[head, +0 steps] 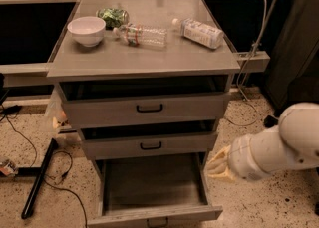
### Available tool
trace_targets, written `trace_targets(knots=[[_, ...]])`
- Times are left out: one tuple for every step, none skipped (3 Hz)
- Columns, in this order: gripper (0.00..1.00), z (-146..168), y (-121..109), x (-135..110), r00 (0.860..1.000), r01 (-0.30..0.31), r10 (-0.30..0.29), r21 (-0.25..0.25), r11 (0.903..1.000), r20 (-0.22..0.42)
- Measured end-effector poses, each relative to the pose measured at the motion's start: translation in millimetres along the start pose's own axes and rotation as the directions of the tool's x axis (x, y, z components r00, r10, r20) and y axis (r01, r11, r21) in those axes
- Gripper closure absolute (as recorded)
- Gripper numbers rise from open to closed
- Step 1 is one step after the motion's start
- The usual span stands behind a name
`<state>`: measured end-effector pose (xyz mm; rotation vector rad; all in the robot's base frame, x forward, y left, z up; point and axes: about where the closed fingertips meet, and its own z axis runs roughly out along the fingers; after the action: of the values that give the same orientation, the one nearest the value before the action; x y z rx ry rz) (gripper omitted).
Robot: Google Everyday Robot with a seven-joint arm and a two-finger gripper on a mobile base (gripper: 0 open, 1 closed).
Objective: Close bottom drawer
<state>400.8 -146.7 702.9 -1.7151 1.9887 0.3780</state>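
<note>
The bottom drawer (pixel 154 215) of the grey wood-grain cabinet (pixel 144 62) is pulled far out and is empty inside. Its front panel lies at the lower edge of the view, with the small black handle (pixel 157 221) just showing. My gripper (pixel 215 166), on a white arm (pixel 271 147) coming in from the right, hangs just beside the open drawer's right side wall, about halfway along it. I cannot tell if it touches the drawer.
The top drawer (pixel 149 107) and middle drawer (pixel 149 145) each stand slightly open. On the cabinet top lie a white bowl (pixel 86 30), a green can (pixel 112 16), a clear bottle (pixel 141 35) and a white bottle (pixel 198 32). Cables and a black bar (pixel 39 177) lie on the floor at left.
</note>
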Motion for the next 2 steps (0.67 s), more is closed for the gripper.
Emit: trace_targets(knots=[[1.0,64,-3,27,0.997,-0.067,0.067,0.008,0.9977,0.029],[1.0,113,-8,60,0.991,-0.118,0.115,0.03,0.9926,0.065]])
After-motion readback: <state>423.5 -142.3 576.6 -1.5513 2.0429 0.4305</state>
